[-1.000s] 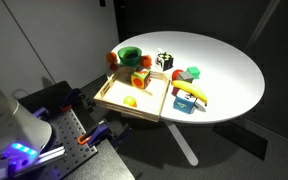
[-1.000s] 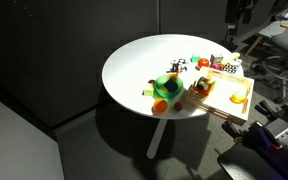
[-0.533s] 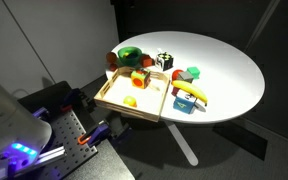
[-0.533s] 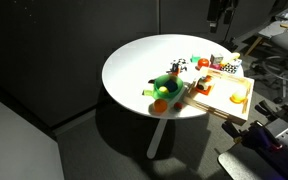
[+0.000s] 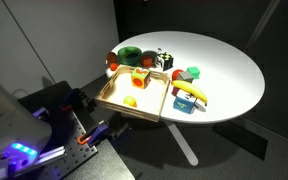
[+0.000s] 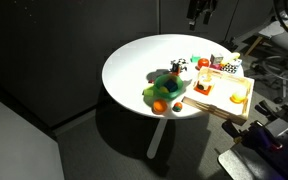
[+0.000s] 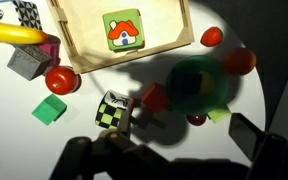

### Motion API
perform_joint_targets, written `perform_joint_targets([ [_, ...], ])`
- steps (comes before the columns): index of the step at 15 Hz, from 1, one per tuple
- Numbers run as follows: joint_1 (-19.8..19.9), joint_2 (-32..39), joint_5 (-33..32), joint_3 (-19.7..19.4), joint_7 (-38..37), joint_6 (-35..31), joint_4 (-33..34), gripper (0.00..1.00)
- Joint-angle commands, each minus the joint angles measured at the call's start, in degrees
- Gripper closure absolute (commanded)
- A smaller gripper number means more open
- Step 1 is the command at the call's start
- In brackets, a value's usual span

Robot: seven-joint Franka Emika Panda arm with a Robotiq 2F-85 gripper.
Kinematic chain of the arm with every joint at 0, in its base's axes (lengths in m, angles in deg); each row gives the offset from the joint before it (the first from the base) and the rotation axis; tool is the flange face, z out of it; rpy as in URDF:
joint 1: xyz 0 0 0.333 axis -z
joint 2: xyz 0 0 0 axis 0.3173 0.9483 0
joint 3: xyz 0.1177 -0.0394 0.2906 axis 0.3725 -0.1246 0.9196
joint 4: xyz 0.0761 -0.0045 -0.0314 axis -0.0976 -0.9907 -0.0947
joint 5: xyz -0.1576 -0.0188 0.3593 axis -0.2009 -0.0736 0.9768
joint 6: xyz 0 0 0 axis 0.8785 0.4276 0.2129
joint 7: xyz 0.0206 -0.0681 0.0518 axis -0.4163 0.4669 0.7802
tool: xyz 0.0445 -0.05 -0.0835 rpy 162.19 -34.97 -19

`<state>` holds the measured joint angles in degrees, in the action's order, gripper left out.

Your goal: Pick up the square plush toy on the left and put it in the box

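Swung across since before, the claw (image 6: 200,14) hangs empty, fingers apart, high over the table (image 5: 227,72). Approach step: the plush cube (image 7: 112,112) sits just inside the box (image 7: 84,35); next, descend squarely over it.

1. The box (image 7: 79,35) runs off the wrist view's top edge.
2. The green bowl (image 7: 199,85) there is blurred and shadowed.
3. The claw (image 7: 169,152) is dark and blurred; its jaws stand open.
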<state>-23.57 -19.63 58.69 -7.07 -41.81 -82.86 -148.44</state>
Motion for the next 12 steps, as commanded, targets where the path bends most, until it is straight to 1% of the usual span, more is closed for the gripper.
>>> perform_joint_targets([
  [1, -0.1, 5.3, 0.2, -0.8, -0.9, -1.9, 5.7, 0.00],
  [7, 0.0, 12.5, -1.4, -2.6, -3.5, -5.5, 11.0, 0.00],
  [12, -0.2, 16.7, -3.4, -4.5, -5.3, -7.7, 13.4, 0.00],
])
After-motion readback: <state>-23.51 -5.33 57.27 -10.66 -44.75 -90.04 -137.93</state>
